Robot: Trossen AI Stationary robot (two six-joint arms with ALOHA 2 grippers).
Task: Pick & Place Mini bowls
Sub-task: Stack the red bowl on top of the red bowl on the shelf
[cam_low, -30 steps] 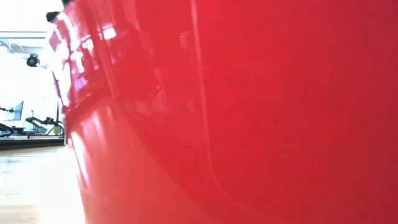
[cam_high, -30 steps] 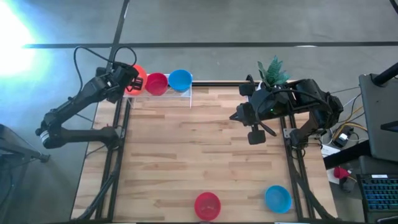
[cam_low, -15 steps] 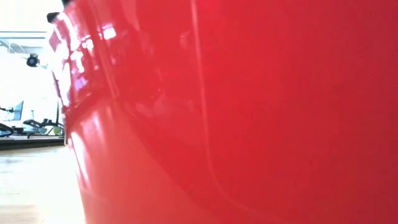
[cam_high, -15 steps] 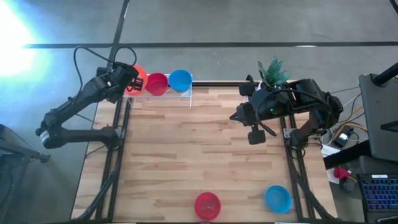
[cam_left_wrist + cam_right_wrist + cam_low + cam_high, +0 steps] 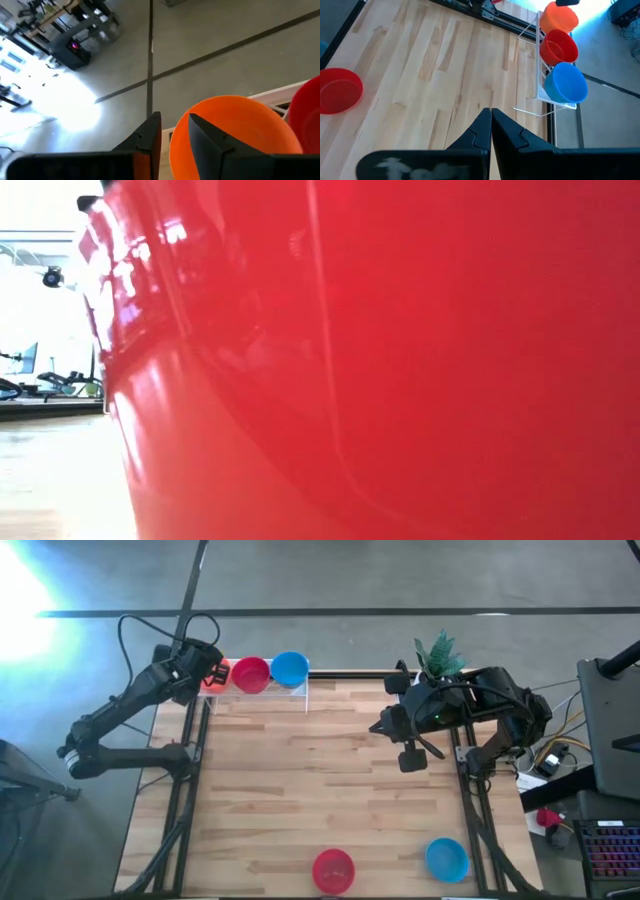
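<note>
A white wire rack (image 5: 540, 65) stands at the table's far left corner. In it sit an orange bowl (image 5: 559, 17), a red bowl (image 5: 559, 46) and a blue bowl (image 5: 565, 82), side by side. My left gripper (image 5: 174, 117) is open at the orange bowl (image 5: 240, 130), and the bowl's rim runs up between its fingers. A second red bowl (image 5: 333, 870) and a second blue bowl (image 5: 447, 859) rest on their bases at the near edge. My right gripper (image 5: 490, 112) hangs shut over the table's right half (image 5: 410, 755), with nothing in it. My left gripper stands open astride the orange bowl's rim (image 5: 175, 150), coming from the table's left side and slanting down. One finger (image 5: 210, 137) shows in front of the bowl's wall. Whether any finger touches the bowl, I cannot tell.
A small white pot with a green plant (image 5: 437, 652) stands at the far right edge, beside the right arm. The near red bowl (image 5: 400, 380) fills almost the whole low view. Bare wooden table (image 5: 300, 780) lies between the rack and the near bowls.
My left gripper has opened at the rack's left end and let go of the orange bowl. The bowl has sunk lower into the rack and shows less from above than before. My right arm has kept still.
</note>
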